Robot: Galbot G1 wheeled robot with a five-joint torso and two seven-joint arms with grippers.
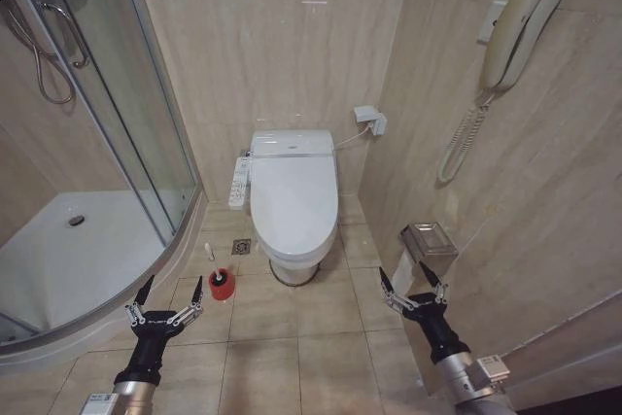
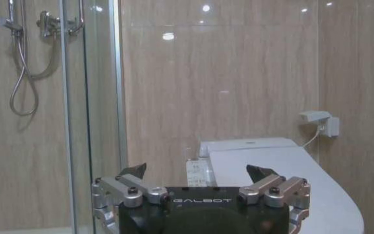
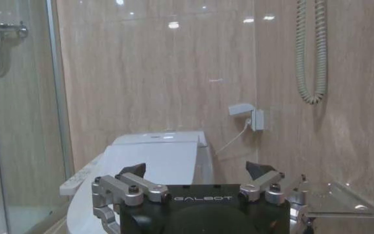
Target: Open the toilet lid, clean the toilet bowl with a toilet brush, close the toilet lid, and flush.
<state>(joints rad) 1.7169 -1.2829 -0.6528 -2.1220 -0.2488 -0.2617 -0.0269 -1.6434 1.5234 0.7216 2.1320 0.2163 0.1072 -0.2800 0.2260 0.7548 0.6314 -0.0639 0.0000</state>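
Note:
The toilet lid (image 1: 293, 193) lies shut over the toilet bowl, whose inside is hidden; it also appears as the lid (image 2: 284, 180) in the left wrist view and the lid (image 3: 154, 163) in the right wrist view. The toilet brush (image 1: 220, 277) stands in its small red holder (image 1: 223, 288) on the floor, left of the pedestal. My left gripper (image 1: 171, 293) hovers open just left of the holder, holding nothing. My right gripper (image 1: 413, 284) hangs open to the right of the toilet, also with nothing in it. Both sets of fingers point toward the back wall.
A glass shower enclosure (image 1: 146, 143) with a white tray fills the left. The side control panel (image 1: 238, 182) juts from the toilet's left. A floor drain (image 1: 241, 247) lies beside the pedestal. On the right wall hang a phone (image 1: 515, 36) and a paper holder (image 1: 428, 238).

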